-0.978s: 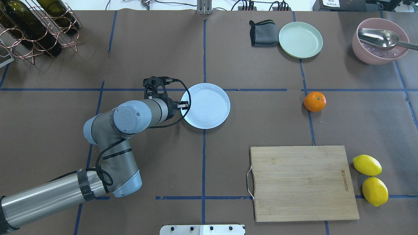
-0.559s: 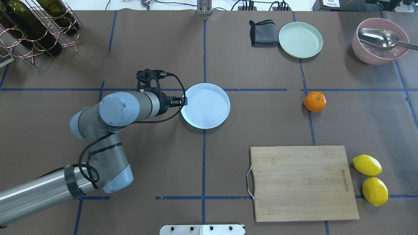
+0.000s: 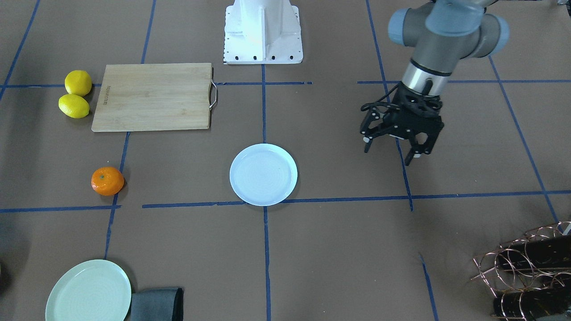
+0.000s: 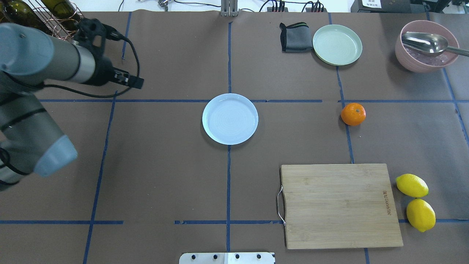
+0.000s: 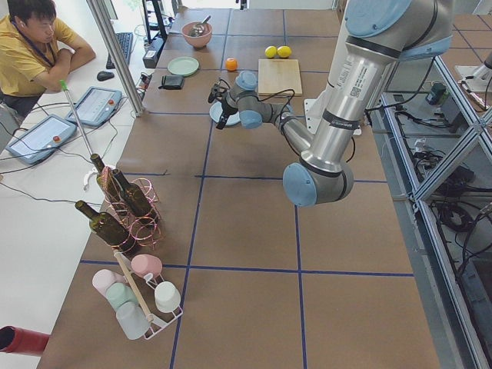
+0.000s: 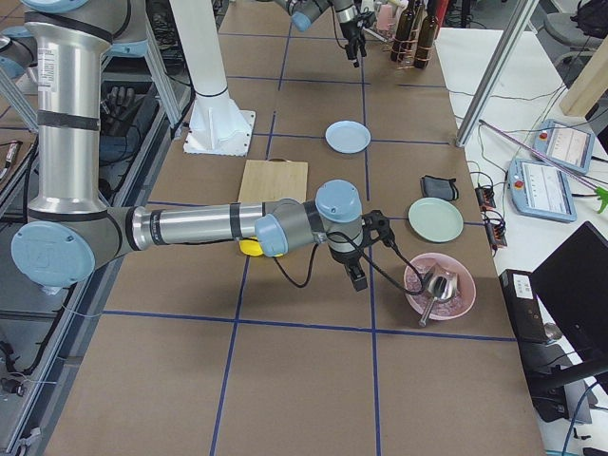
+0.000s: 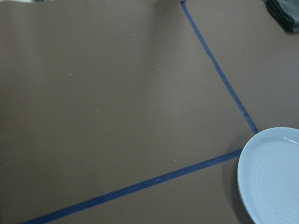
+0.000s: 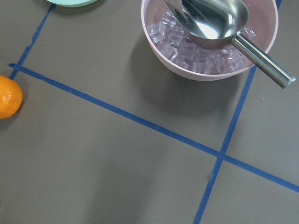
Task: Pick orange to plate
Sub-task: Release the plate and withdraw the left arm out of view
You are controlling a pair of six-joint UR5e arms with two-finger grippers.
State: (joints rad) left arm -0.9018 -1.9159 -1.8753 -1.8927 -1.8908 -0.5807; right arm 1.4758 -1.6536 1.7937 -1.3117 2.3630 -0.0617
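Observation:
The orange [image 4: 353, 114] lies on the brown table right of centre, also seen in the front view [image 3: 107, 181] and at the left edge of the right wrist view [image 8: 7, 97]. The white plate [image 4: 230, 118] sits bare at the table's middle [image 3: 263, 174], its rim in the left wrist view [image 7: 273, 175]. My left gripper [image 3: 391, 151] hangs open and holds nothing, well to the plate's left, near the wine rack [image 4: 126, 79]. My right gripper [image 6: 358, 278] shows only in the right side view, above the table beside the pink bowl; I cannot tell its state.
A mint-green plate [image 4: 337, 44] and grey cloth [image 4: 295, 37] lie at the far right. A pink bowl [image 4: 427, 46] holds ice and a metal scoop. A cutting board [image 4: 340, 205] and two lemons [image 4: 412, 185] occupy the near right. A wine rack [image 3: 526, 267] stands far left.
My left arm has drawn back from the plate's left rim, swinging left and toward the far side near the wine rack. Orange and plate have not moved.

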